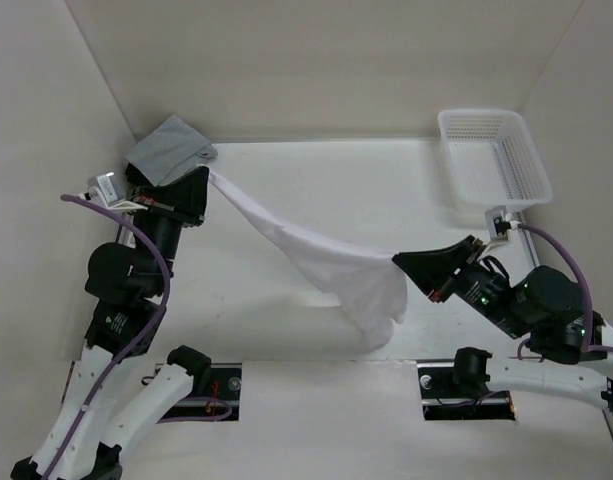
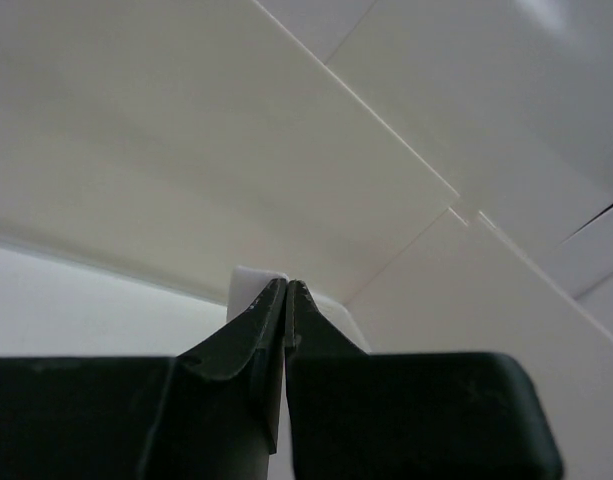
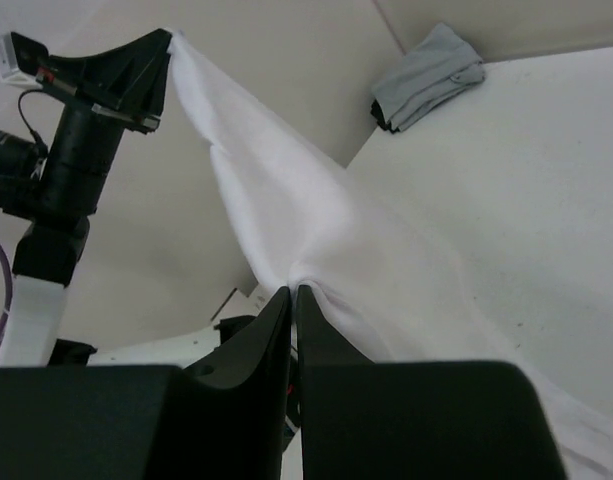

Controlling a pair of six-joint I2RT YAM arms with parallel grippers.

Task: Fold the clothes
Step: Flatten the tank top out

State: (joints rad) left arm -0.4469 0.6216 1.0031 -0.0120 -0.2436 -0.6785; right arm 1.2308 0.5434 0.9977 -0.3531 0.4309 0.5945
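The clothes (image 1: 316, 255), one thin white garment, hang stretched in the air between both grippers, with a loose fold drooping to the table at the lower right. My left gripper (image 1: 207, 176) is shut on the garment's upper left corner, raised near the back left. A small white bit of the clothes (image 2: 251, 285) shows behind its tips in the left wrist view. My right gripper (image 1: 396, 258) is shut on the garment's right edge. In the right wrist view the clothes (image 3: 306, 215) bunch at the right gripper (image 3: 292, 292) and rise toward the left gripper (image 3: 166, 60).
A folded grey garment (image 1: 169, 148) with a dark edge lies at the back left corner, just behind the left gripper. A white plastic basket (image 1: 493, 155) stands at the back right. White walls enclose the table on three sides.
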